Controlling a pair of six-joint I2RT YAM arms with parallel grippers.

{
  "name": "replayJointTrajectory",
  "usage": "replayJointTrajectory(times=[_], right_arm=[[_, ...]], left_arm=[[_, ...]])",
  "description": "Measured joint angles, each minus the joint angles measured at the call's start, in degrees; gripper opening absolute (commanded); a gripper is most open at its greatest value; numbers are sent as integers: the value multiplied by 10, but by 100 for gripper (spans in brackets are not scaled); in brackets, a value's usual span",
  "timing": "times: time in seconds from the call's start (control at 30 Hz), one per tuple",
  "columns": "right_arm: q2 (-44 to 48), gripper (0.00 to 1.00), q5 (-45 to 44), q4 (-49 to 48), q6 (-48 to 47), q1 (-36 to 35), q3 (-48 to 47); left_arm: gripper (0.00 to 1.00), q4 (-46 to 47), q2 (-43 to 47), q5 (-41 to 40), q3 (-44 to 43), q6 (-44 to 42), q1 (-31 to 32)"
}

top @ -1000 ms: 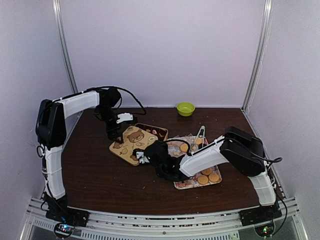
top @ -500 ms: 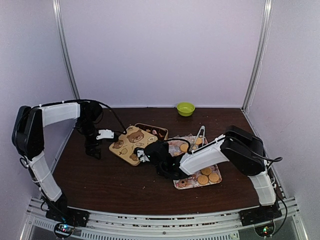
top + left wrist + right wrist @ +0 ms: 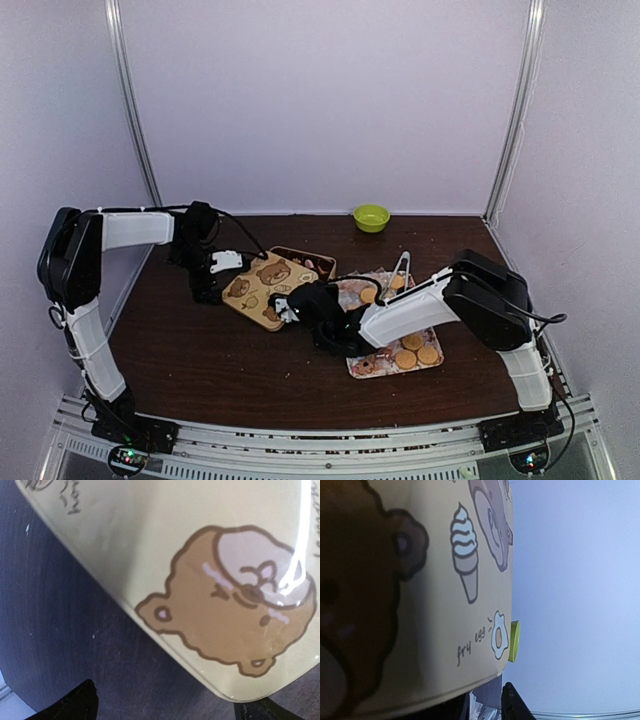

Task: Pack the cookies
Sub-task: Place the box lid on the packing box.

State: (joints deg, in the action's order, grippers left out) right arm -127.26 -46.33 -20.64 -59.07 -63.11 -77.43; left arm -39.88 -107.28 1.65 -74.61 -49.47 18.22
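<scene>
A cream lid (image 3: 262, 283) printed with bears lies tilted over a brown tin (image 3: 308, 262). My right gripper (image 3: 287, 308) is shut on the lid's near edge; in the right wrist view the lid (image 3: 420, 605) fills the left part of the frame and its rim sits between the gripper's (image 3: 480, 705) dark fingers. At the lid's left corner my left gripper (image 3: 205, 288) stands open. In the left wrist view that gripper (image 3: 167, 709) has its fingertips spread wide below the lid (image 3: 225, 580). Round golden cookies (image 3: 412, 350) lie on a patterned tray (image 3: 365, 368).
Metal tongs (image 3: 401, 268) lean on the tray's far edge. A small green bowl (image 3: 371, 217) stands at the back of the dark table, also showing as the bowl (image 3: 515, 641) past the lid's edge. Walls enclose the table on both sides.
The left arm swung out to the table's left side, then came back to the lid's left corner. The right gripper stayed on the lid's near edge.
</scene>
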Motion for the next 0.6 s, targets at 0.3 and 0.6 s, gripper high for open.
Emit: replayJointTrajectory(times=[0.3,0.6], right_arm=[[6,24,-5,21,16,12,0],[15,29,2,60,55,20,-7]], left_arm=[[98,-3,-2,28,-9,17,31],[98,-2,-10,41,-48,39,31]])
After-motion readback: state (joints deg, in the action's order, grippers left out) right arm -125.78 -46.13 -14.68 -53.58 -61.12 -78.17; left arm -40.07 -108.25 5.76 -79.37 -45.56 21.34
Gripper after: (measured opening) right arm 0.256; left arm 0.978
